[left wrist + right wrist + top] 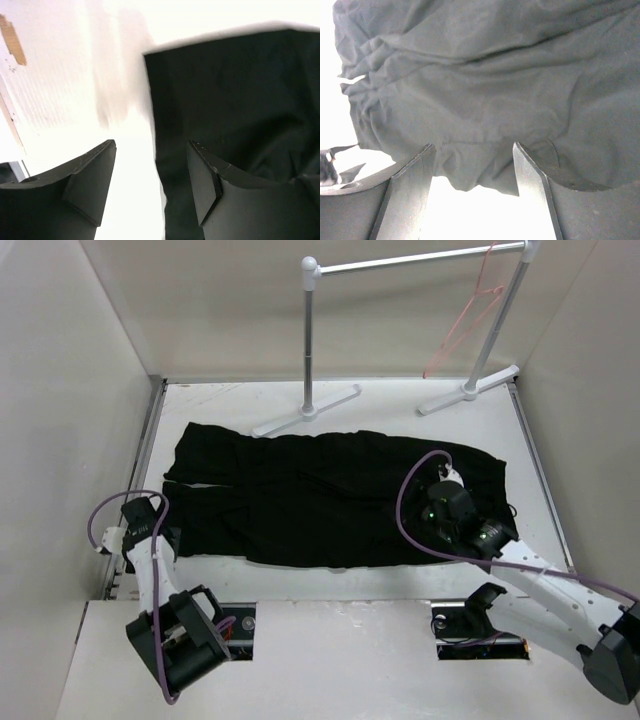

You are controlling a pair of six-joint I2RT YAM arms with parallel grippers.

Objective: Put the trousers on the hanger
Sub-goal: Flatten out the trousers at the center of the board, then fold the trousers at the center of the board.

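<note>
The black trousers (320,495) lie spread flat across the table, legs toward the left. The thin pinkish-red hanger (470,312) hangs from the rack's bar at the back right, away from both arms. My left gripper (158,530) is low at the trousers' left end. It is open, and the cloth's edge (235,100) runs between its fingers (150,167). My right gripper (443,495) is low over the trousers' right part. It is open, and a wrinkled edge of the cloth (485,85) lies between its fingertips (472,152). Neither gripper holds anything.
A grey metal rack (310,340) with white joints stands at the back, its two feet (305,412) on the table just behind the trousers. White walls close in the left, right and back. Two openings are cut in the near ledge (300,660) by the arm bases.
</note>
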